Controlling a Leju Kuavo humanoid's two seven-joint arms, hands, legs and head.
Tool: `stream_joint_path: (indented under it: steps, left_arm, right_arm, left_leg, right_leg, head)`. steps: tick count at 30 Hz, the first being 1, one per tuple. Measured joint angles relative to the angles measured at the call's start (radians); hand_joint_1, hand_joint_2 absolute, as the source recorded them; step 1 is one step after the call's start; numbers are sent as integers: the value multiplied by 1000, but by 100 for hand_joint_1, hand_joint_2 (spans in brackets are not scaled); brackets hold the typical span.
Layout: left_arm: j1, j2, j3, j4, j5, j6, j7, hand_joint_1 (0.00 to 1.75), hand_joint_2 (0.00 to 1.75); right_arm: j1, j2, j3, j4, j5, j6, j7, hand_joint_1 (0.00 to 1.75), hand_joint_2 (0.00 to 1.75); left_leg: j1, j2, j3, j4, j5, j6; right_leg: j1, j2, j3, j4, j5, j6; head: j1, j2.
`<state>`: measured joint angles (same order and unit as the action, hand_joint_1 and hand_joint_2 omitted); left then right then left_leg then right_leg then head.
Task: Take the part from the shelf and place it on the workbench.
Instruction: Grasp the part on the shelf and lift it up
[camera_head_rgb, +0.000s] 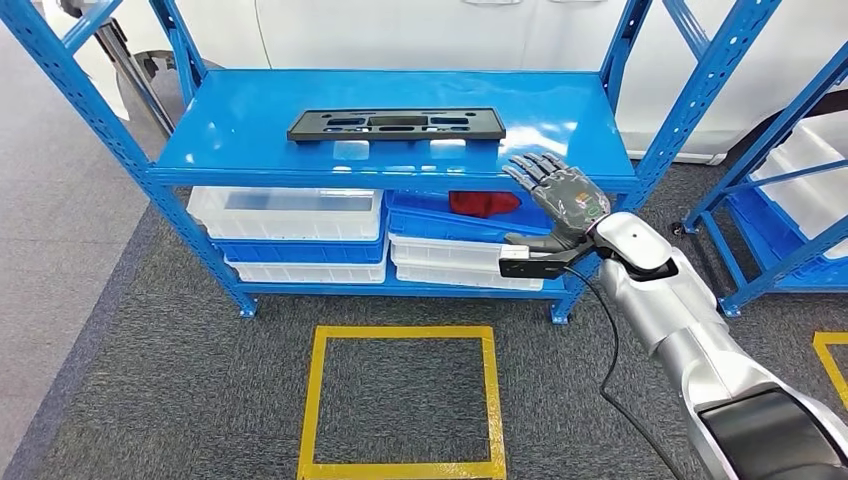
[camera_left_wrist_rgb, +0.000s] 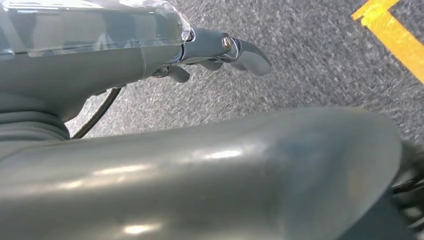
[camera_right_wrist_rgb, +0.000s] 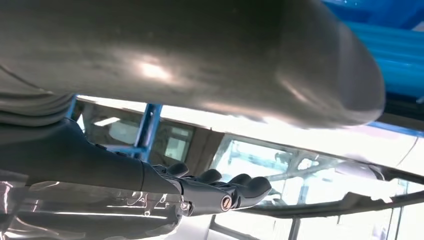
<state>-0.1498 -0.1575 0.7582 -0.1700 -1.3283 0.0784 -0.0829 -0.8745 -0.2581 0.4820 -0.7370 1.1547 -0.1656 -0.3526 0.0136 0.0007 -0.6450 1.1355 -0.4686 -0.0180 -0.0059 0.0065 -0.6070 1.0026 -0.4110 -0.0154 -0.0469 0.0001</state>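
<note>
Shelf (camera_head_rgb: 250, 150): a blue steel rack stood square ahead on grey carpet, its top deck wide and glossy, with bare blue surface on every side of the one thing lying on it. Slanted blue uprights rose at its corners.
Floor (camera_head_rgb: 130, 400): grey carpet ran in front of the rack, open all the way to the near edge of the head view.
Square (camera_head_rgb: 400, 335): a yellow taped outline lay on the carpet just before the rack's front, near its middle.
Second rack (camera_head_rgb: 790, 200): another blue frame stood off to the right, well apart from the first, holding pale trays.
Bins (camera_head_rgb: 290, 215): white and blue trays were stacked under the top deck, filling the lower tier; a red object (camera_head_rgb: 483, 203) sat in a blue one on the right.
Right arm (camera_head_rgb: 680, 310): the silver arm reached up from the lower right toward the deck's front right corner.
Part (camera_head_rgb: 397, 124): a long, flat black plate with cut-outs lay flat on the top deck, lengthwise along it, back from the front edge and untouched.
Right hand (camera_head_rgb: 560, 195): it was raised at the deck's front edge, right of the part and apart from it, fingers straight and spread, holding nothing.
Left hand (camera_left_wrist_rgb: 220, 50): it hung over the carpet, fingers loosely extended, nothing in them; yellow tape (camera_left_wrist_rgb: 395, 35) crossed the corner beyond.
</note>
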Motion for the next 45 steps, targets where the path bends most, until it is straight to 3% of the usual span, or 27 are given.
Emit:
stream_joint_path:
  steps: [2, 6, 8, 10, 11, 12, 13, 16, 18, 20, 23, 24, 26, 27, 28, 29, 30, 32, 33, 36, 38, 39, 42, 43, 44, 45]
  left_arm:
    - [-3, 0, 2, 0, 0, 1, -1, 0, 0]
    - [-2, 0, 5, -1, 0, 1, -1, 0, 0]
    - [-4, -1, 5, -1, 0, 1, -1, 0, 0]
    - [-5, -2, 5, -1, -1, 0, -1, 0, 0]
    - [-4, -2, 5, -1, -1, -1, -1, 0, 0]
    - [-4, -2, 5, -1, -1, -2, -1, 0, 0]
    - [-4, -2, 5, -1, -1, -2, -1, 0, 0]
    - [-4, -2, 5, -1, -2, -2, -1, 0, 0]
    - [-5, -2, 5, -1, -2, -2, -1, 0, 0]
    - [-6, -3, 5, -1, -2, -1, -1, 0, 0]
    - [-7, -3, 5, -4, -1, 1, -2, 0, 0]
    - [-8, -3, 5, -6, -1, 2, -2, 0, 0]
    - [-6, -3, 6, -6, 0, 3, -4, 0, 0]
    - [-4, -3, 6, -6, 1, 3, -4, 0, 0]
    - [-1, -3, 6, -6, 1, 3, -4, 0, 0]
    - [1, -3, 6, -6, 1, 3, -4, 0, 0]
    - [2, -3, 6, -6, 2, 3, -4, 0, 0]
    - [3, -2, 6, -6, 2, 2, -6, 0, 0]
    - [2, -2, 6, -6, 2, 1, -6, 0, 0]
    - [0, -2, 6, -7, 2, -2, -7, 0, 0]
    - [0, -2, 6, -7, 1, -2, -8, 0, 0]
    - [0, -2, 6, -8, 1, -2, -8, 0, 0]
    - [1, -3, 6, -8, 1, -3, -9, 0, 0]
    - [3, -2, 6, -8, 0, -4, -9, 0, 0]
    - [4, -2, 6, -8, 0, -4, -10, 0, 0]
    - [5, -3, 6, -8, 0, -5, -11, 0, 0]
  right_arm:
    - [-9, -3, 15, -7, -4, 1, 3, 0, 0]
    - [-12, -13, 37, -33, -20, 8, 15, 0, 0]
    - [-13, -19, 46, -47, -29, 10, 18, 0, 0]
    - [-8, -26, 55, -57, -35, 12, 20, 0, 0]
    - [-3, -28, 61, -62, -37, 13, 20, 0, 0]
    - [2, -30, 66, -66, -38, 13, 21, 0, 0]
    - [5, -31, 71, -72, -39, 14, 21, 0, 0]
    - [3, -32, 78, -85, -40, 17, 24, 0, 0]
    - [-2, -32, 86, -89, -42, 22, 29, 0, 0]
    - [-8, -32, 98, -91, -45, 28, 34, 0, 0]
    - [-15, -31, 111, -94, -53, 28, 37, 0, 0]
    - [-19, -30, 115, -95, -55, 28, 38, 0, 0]
    - [-25, -28, 126, -96, -57, 29, 38, 0, 0]
    - [-25, -27, 131, -96, -57, 29, 38, 0, 0]
    - [-25, -25, 135, -96, -57, 29, 38, 0, 0]
    - [-25, -24, 139, -96, -57, 29, 38, 0, 0]
    - [-25, -22, 142, -96, -58, 29, 39, 0, 0]
    - [-28, -19, 145, -95, -60, 29, 39, 0, 0]
    - [-30, -19, 146, -95, -62, 29, 39, 0, 0]
    - [-34, -18, 150, -95, -65, 28, 39, 0, 0]
    - [-36, -18, 151, -96, -67, 27, 39, 0, 0]
    - [-37, -19, 152, -96, -69, 27, 38, 0, 0]
    - [-36, -21, 157, -95, -73, 26, 37, 0, 0]
    - [-33, -21, 159, -94, -73, 26, 36, 0, 0]
    - [-31, -22, 160, -94, -74, 26, 36, 0, 0]
    - [-30, -24, 161, -94, -75, 26, 36, 0, 0]
  left_leg:
    - [-3, 0, 34, -98, 33, 11]
    - [-3, -1, 44, -122, 41, 34]
    - [-1, -1, 48, -128, 44, 44]
    - [-2, -1, 48, -128, 43, 48]
    - [-2, -1, 49, -128, 42, 49]
    - [-3, -2, 50, -127, 40, 49]
    - [-3, -2, 52, -126, 38, 48]
    - [-3, -3, 59, -123, 29, 42]
    - [-6, -3, 61, -122, 20, 34]
    - [-8, -3, 64, -125, 13, 24]
    - [-9, -2, 66, -104, -6, 10]
    - [-8, -2, 47, -62, -24, 6]
    - [-6, -2, -31, 78, -70, 1]
    - [-5, -2, -72, 138, -81, -1]
    - [-5, -2, -101, 170, -73, -1]
    - [-5, -2, -109, 157, -43, 0]
    - [-5, -2, -98, 104, 6, 4]
    - [-9, -2, -50, -35, 94, 17]
    - [-12, -1, -28, -83, 109, 23]
    - [-15, -2, 0, -124, 85, 41]
    - [-11, -4, 22, -138, 75, 53]
    - [-9, -4, 35, -143, 70, 56]
    - [-8, -6, 67, -148, 44, 60]
    - [-8, -7, 79, -148, 34, 59]
    - [-8, -8, 93, -148, 23, 58]
    - [-8, -8, 109, -148, 12, 57]
  right_leg:
    - [2, 1, -4, 6, -3, 9]
    - [1, -1, -13, 19, -15, 34]
    - [-3, -2, -48, 95, -59, 44]
    - [-5, -2, -115, 227, -115, 52]
    - [-6, -2, -142, 277, -128, 55]
    - [-7, -2, -153, 291, -121, 56]
    - [-8, -2, -146, 269, -97, 55]
    - [-8, -3, -65, 95, -5, 47]
    - [-2, -5, -31, 23, 7, 38]
    - [3, -4, -22, 9, -5, 27]
    - [-5, -4, -2, 0, -11, 9]
    - [-7, -4, 8, -3, -15, 4]
    - [-5, -6, 27, -4, -29, -5]
    - [-3, -5, 36, -4, -37, -6]
    - [-2, -4, 46, -4, -46, -7]
    - [-1, -2, 59, -4, -55, -6]
    - [-1, -1, 74, -4, -66, -5]
    - [3, 0, 101, -5, -91, 2]
    - [4, 1, 110, -6, -101, 7]
    - [5, 1, 119, -2, -104, 25]
    - [2, 0, 100, 44, -95, 37]
    - [1, -1, 71, 92, -99, 42]
    - [-5, -1, -68, 265, -163, 53]
    - [-7, -2, -102, 288, -179, 55]
    - [-9, -2, -118, 279, -176, 56]
    - [-10, -3, -119, 237, -148, 56]
  head:
    - [0, 0]
    - [0, 0]
    - [0, 0]
    - [0, 0]
    - [0, 0]
    - [0, 0]
    - [0, 0]
    - [0, 0]
    - [0, 0]
    - [0, 0]
    - [0, 0]
    - [0, 0]
    - [0, 0]
    - [0, 0]
    - [0, 0]
    - [0, 0]
    - [0, 0]
    - [0, 0]
    - [0, 0]
    - [0, 0]
    - [0, 0]
    - [0, 0]
    - [1, 0]
    - [1, 0]
    - [1, 0]
    - [1, 0]
